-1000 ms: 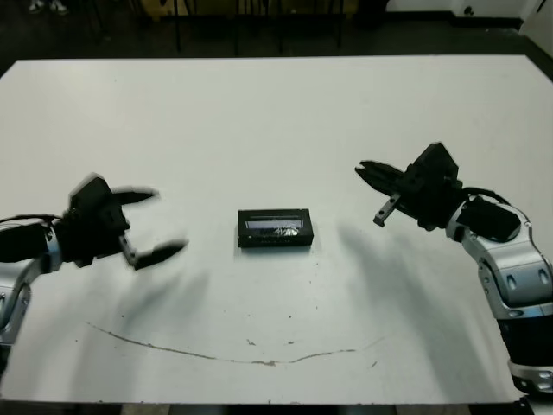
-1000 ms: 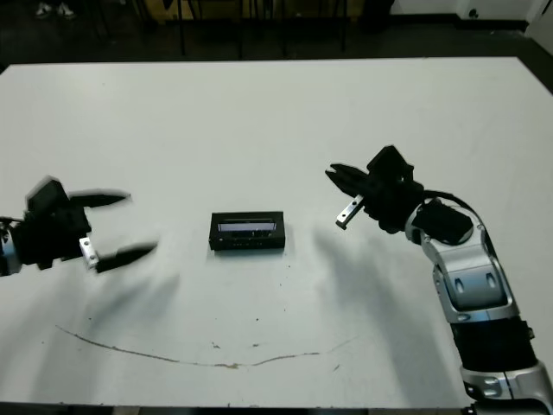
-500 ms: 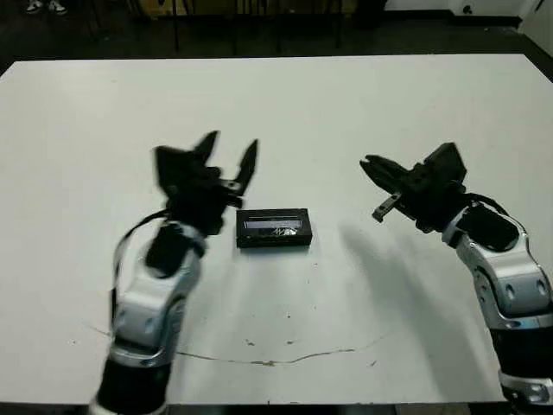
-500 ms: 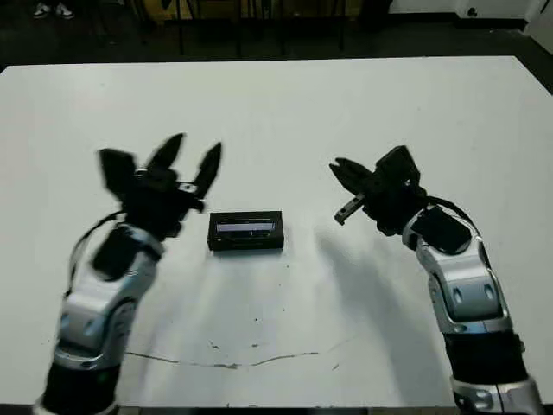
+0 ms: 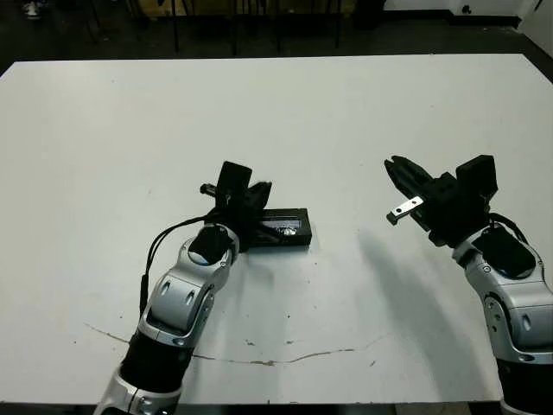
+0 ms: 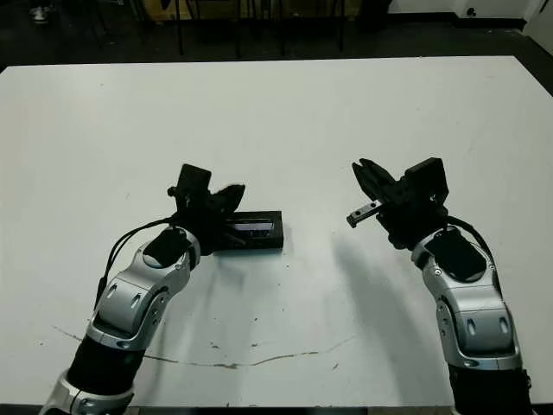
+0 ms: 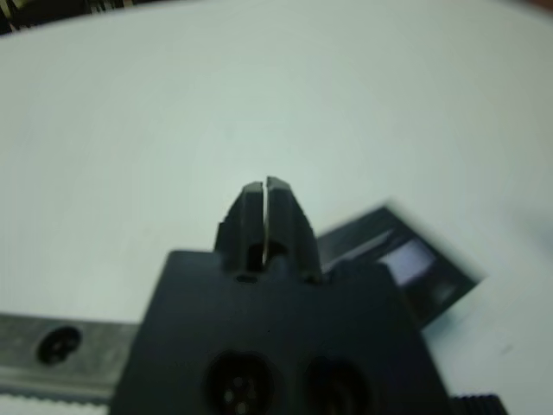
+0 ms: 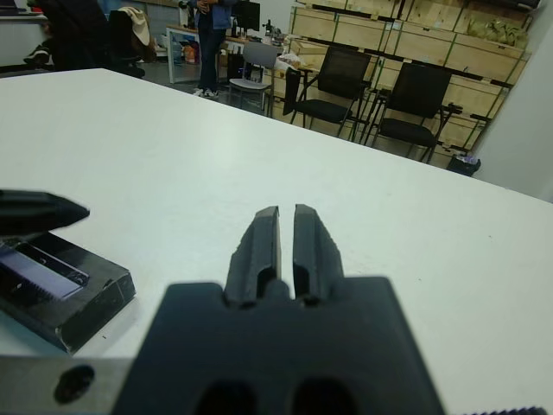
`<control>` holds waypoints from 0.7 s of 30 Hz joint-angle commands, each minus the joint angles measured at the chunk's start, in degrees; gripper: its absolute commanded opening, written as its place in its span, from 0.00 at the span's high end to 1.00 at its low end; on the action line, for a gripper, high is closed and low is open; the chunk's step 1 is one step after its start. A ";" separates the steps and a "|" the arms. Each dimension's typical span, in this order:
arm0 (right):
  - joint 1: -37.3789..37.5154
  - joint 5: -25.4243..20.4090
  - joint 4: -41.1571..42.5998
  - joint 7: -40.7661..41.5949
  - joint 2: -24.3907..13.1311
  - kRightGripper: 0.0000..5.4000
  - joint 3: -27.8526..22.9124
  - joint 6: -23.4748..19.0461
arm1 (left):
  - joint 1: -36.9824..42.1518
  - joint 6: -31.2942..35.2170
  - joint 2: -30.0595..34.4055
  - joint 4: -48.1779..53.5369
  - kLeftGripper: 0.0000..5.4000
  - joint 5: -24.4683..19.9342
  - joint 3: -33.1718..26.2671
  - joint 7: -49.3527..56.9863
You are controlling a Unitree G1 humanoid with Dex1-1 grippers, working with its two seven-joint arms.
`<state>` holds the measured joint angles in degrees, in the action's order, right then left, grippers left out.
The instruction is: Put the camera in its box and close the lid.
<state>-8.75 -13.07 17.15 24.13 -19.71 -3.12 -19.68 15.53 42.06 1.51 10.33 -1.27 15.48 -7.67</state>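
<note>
Lying near the middle of the white tabletop (image 5: 363, 121), well away from every edge, is the small shallow black rectangular box (image 5: 283, 228), with the flat black lid (image 5: 282, 223) and its glossy pale greyish stripe showing on top, so the box appears covered. The slim black camera bar cannot be made out in any view.

The left claw (image 5: 244, 204) sits at the box's left end, its two black fingers overlapping that end in the head views; whether they touch the box cannot be told. In the left wrist view the two fingers (image 7: 263, 216) stand pressed almost together with only a hairline gap and nothing between them, so this claw is closed and empty, and the blurred box with its pale stripe lies just beside them. The silver left forearm runs back from it toward the near edge of the tabletop.

The right claw (image 5: 403, 186) hangs above the tabletop, well apart from the box's right end, pointing past it toward the far side. In the right wrist view its fingers (image 8: 285, 246) stand nearly together with a slim gap and hold nothing, so it too is closed and empty; the box's corner shows off to one side.

A thin dark curved scratch (image 5: 259, 356) crosses the tabletop close to the near edge. Beyond the far edge, the right wrist view shows black chairs (image 8: 346, 86) and a person standing (image 8: 212, 39)
</note>
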 commanded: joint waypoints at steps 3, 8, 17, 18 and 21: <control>0.35 -0.40 -0.24 -0.13 0.21 1.00 0.43 -0.87 | -4.07 2.00 2.06 -3.00 1.00 1.66 1.88 -0.68; 0.11 -0.80 -0.36 -0.08 0.24 1.00 0.59 -1.25 | -6.59 -0.53 1.57 -5.92 1.00 1.87 2.77 -0.92; -0.01 -1.12 -0.60 0.04 -0.32 1.00 0.85 -2.21 | -6.67 -4.80 0.18 -12.88 1.00 3.33 1.81 1.17; -0.02 -1.19 -0.61 0.10 -0.33 1.00 0.86 -2.27 | -6.47 -4.88 0.01 -12.86 1.00 3.31 1.51 1.28; 0.00 -1.04 -0.64 0.22 -0.35 1.00 1.01 -2.14 | -6.11 -6.41 -0.29 -12.06 1.00 2.73 0.45 0.66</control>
<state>-8.78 -14.05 16.93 24.23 -19.73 -2.38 -20.64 13.52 32.50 -0.06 3.44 1.23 15.97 -6.67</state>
